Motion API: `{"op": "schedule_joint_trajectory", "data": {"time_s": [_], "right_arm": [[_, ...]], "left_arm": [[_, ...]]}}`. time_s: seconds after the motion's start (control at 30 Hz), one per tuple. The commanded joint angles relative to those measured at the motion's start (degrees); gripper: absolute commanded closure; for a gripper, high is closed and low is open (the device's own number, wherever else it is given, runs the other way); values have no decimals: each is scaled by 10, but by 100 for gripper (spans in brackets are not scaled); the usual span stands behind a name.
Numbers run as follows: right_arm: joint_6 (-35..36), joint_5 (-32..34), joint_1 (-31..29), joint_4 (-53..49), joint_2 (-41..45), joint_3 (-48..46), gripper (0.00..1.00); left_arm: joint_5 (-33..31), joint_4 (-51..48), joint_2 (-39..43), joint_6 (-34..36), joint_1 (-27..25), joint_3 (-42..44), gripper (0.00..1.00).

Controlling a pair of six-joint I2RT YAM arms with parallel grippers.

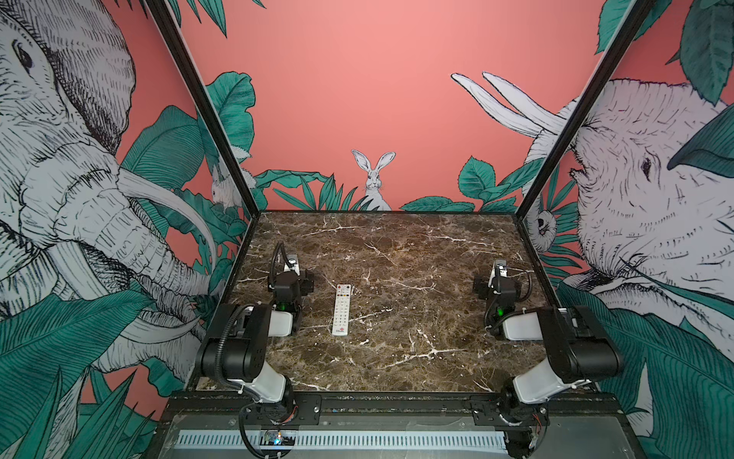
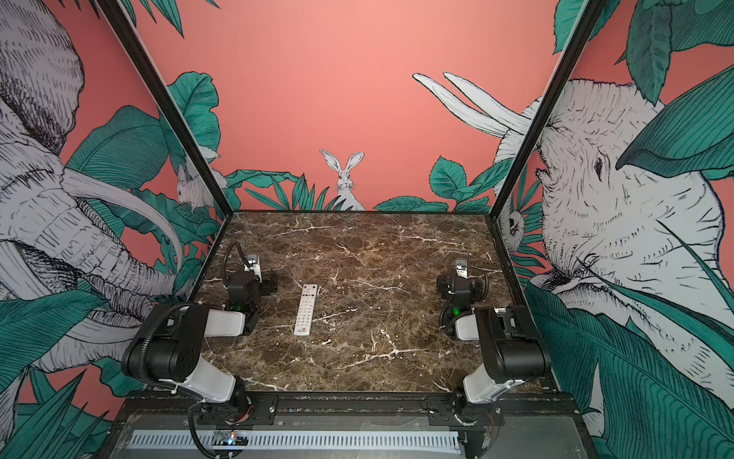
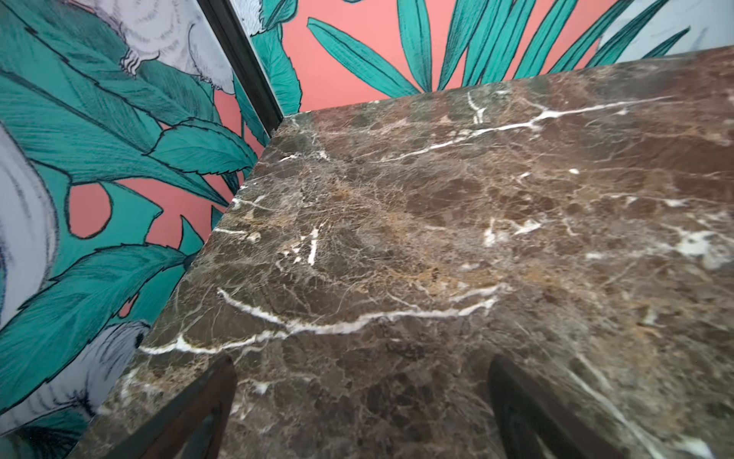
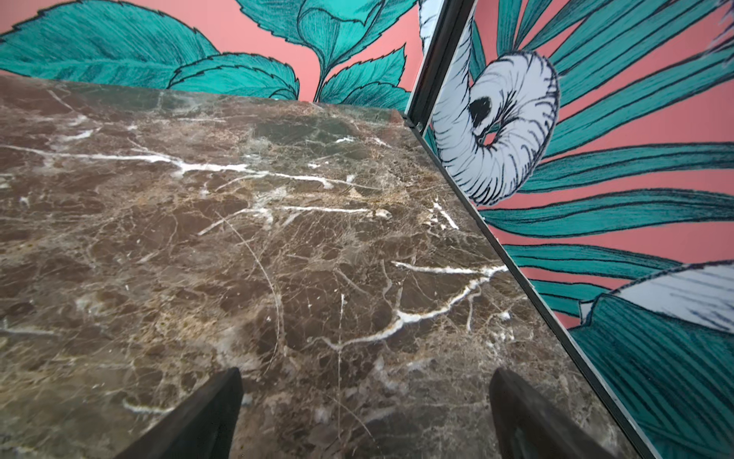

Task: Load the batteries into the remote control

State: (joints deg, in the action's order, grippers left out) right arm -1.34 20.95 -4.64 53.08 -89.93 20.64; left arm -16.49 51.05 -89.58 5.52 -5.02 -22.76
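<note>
1. Locate the remote [image 1: 342,309] [image 2: 306,309]: it lies buttons-up on the table [image 1: 417,254], left of centre in both top views.
2. Note the red logo [image 1: 338,330] at its near end; the lettering is too small to read.
3. Check the left gripper [image 3: 361,417]: jaws spread wide, holding nothing.
4. Check the right gripper [image 4: 365,417]: jaws spread wide, holding nothing, well apart from the remote.

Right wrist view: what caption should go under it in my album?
Open right gripper over the brown marble table, beside jungle wallpaper.
</note>
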Motion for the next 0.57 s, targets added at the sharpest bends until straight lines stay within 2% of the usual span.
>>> {"op": "schedule_joint_trajectory", "data": {"time_s": [0.0, 0.53], "right_arm": [[-9, -3, 2, 11, 10, 7, 1], [-7, -1, 2, 23, 10, 3, 1]], "left_arm": [[10, 8, 7, -9, 1, 5, 1], [11, 8, 8, -9, 1, 5, 0]]}}
